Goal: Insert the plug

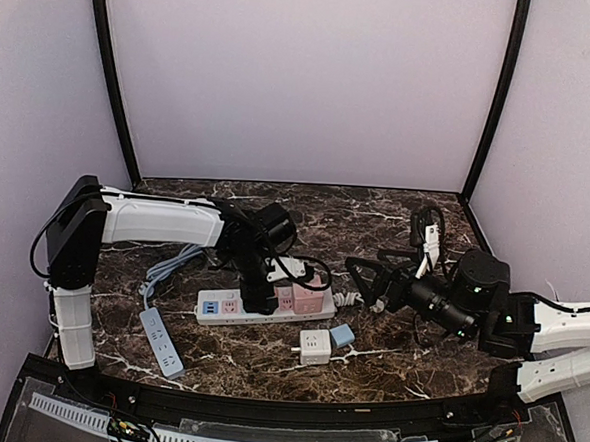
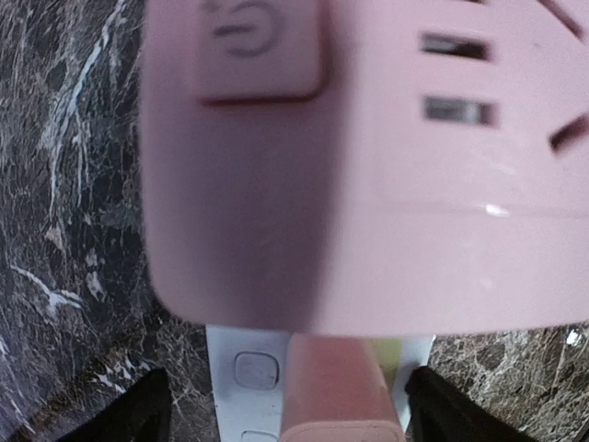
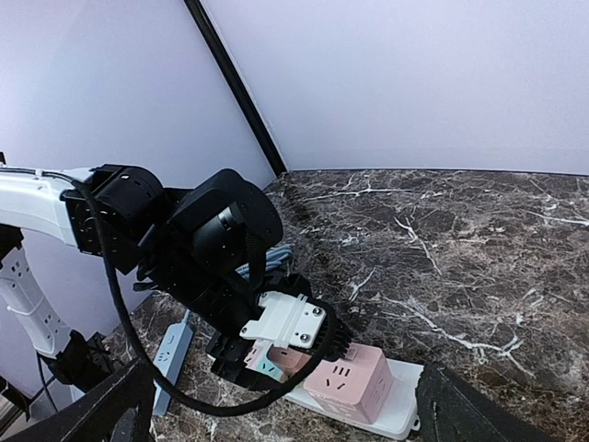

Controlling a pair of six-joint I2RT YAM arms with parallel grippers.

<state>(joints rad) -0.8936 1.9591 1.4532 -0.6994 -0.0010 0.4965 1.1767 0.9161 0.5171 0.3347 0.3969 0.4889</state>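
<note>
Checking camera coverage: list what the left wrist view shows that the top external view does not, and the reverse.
Only left wrist: the power button and socket slots on the face of the pink adapter. Only top external: the white cube adapter, small blue adapter, grey-blue power strip, and the open right claw. Both: the pink adapter, white power strip and marble table.

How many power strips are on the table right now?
2. A white power strip lies mid-table with pink adapters plugged into it. A blue-grey power strip lies near the left arm's base. No others show, though the arms could hide something.
</note>
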